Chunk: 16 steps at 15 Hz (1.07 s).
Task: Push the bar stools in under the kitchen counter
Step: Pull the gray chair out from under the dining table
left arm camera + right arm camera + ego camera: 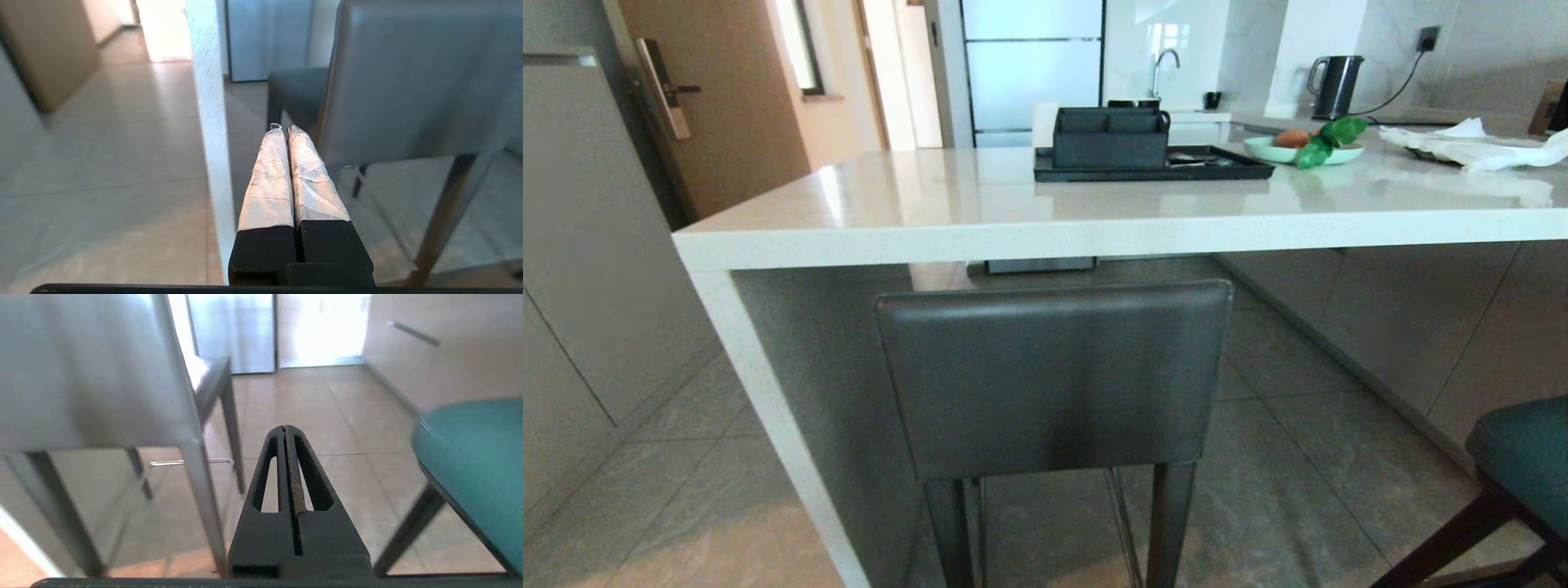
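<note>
Grey stool sits at the table's left end, seat probably already under the edge. Teal stool out at right. Both my jaws pressed together, empty, low behind the grey back. Risk: off-centre push twists it into the end panel.

The grey stool stands at the counter's left end, its back just below the slab edge and its seat under the top, beside the end panel on its left. The teal stool stands well to the right, out from the counter. On the counter, a tray bears a caddy; right of it lie a plate and a cloth, with a kettle behind.
</note>
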### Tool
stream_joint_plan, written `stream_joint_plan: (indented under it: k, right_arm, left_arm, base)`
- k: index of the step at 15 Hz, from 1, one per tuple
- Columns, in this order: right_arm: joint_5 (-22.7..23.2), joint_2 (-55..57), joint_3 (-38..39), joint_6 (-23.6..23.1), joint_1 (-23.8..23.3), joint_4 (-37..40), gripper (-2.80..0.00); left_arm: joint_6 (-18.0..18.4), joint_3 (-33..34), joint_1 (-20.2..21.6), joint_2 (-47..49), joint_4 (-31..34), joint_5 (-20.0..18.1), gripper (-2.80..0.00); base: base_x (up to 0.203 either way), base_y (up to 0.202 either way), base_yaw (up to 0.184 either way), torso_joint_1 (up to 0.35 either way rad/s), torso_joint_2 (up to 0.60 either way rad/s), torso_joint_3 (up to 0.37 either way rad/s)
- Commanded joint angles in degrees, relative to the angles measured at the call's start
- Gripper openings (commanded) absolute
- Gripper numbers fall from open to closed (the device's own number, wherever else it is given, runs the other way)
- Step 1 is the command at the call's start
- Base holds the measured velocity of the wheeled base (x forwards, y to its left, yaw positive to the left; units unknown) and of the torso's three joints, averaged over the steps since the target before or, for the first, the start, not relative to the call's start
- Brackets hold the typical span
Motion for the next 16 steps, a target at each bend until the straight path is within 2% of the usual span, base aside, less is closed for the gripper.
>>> stream_joint_plan:
  k: [1,3,5,7,8,11,14,16]
  right_arm:
    - [0.9,15.5,-3.4,0.8,0.1,-6.6,-2.80]
    - [1.8,28.2,-3.9,1.1,0.1,-17.2,-2.80]
    - [2.6,38.4,-4.0,1.3,0.1,-27.2,-2.80]
    - [3.9,44.2,-2.5,1.4,0.2,-35.4,-2.80]
    - [5.6,46.2,-0.3,1.3,0.2,-37.5,-2.80]
    - [6.9,55.5,2.8,1.3,0.2,-47.3,-2.80]
    - [7.2,68.2,3.4,0.9,0.6,-61.3,-2.80]
    - [7.2,75.2,3.1,0.5,1.8,-70.9,-2.80]
  left_arm:
    - [-0.3,-2.1,-1.0,17.4,-7.2,-0.9,-2.80]
    - [-0.5,-1.8,-2.3,31.9,-19.3,-1.5,-2.80]
    - [-0.8,0.3,-6.0,44.2,-32.0,-1.8,-2.80]
    - [-1.6,4.3,-10.9,54.1,-44.3,-2.0,-2.80]
    - [-1.8,5.8,-12.0,58.7,-49.0,-1.9,-2.80]
    - [-2.0,8.2,-13.2,72.6,-61.7,-1.8,-2.80]
    - [-1.8,8.9,-13.5,87.2,-76.7,-1.2,-2.80]
    - [-1.7,9.1,-13.1,94.1,-83.5,0.4,-2.80]
  base:
    - [0.000,0.000,0.000,0.000,0.00,0.000]
    - [0.000,0.000,0.000,0.000,0.00,0.000]
    - [0.000,0.000,0.000,0.000,0.00,0.000]
    - [0.000,0.000,0.000,0.000,0.00,0.000]
    - [0.000,0.000,0.000,0.000,0.00,0.000]
    - [0.000,0.000,0.000,0.000,0.00,0.000]
    - [0.000,0.000,0.000,0.000,0.00,0.000]
    - [0.000,0.000,0.000,0.000,0.00,0.000]
